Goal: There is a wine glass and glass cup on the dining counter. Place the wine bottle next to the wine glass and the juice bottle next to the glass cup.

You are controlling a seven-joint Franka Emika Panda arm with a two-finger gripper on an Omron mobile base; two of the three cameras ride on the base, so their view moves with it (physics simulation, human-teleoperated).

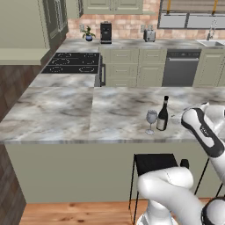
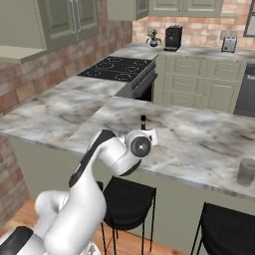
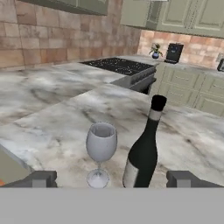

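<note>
Wine bottle [image 1: 163, 115] stands upright on the dining counter [image 1: 66, 118], near its front edge, just beside the wine glass [image 1: 151, 119], which is also upright. From the left base view the glass sits to the bottle's left, close but not touching (small gap visible). Hand view confirms: wine glass [image 3: 100, 151] left, wine bottle [image 3: 143, 151] right, both on the marble top [image 3: 52, 127].

Gripper [image 3: 112, 179] is pulled back from the bottle, both dark fingertips [image 3: 40, 179] showing at the bottom of the hand view, set wide apart, nothing between them. Jaws wide, holding nothing.

Glass cup [image 2: 245, 172] stands on the same counter, well apart from the bottle, near the front edge at the far right of the right base view. In that view the arm's wrist covers most of the wine bottle [image 2: 143, 121]; just the neck top pokes out. Black-seated stools [image 2: 128, 194] sit under the counter edge. Stove [image 1: 72, 62] and coffee machine [image 1: 106, 32] lie on the back counters.
</note>
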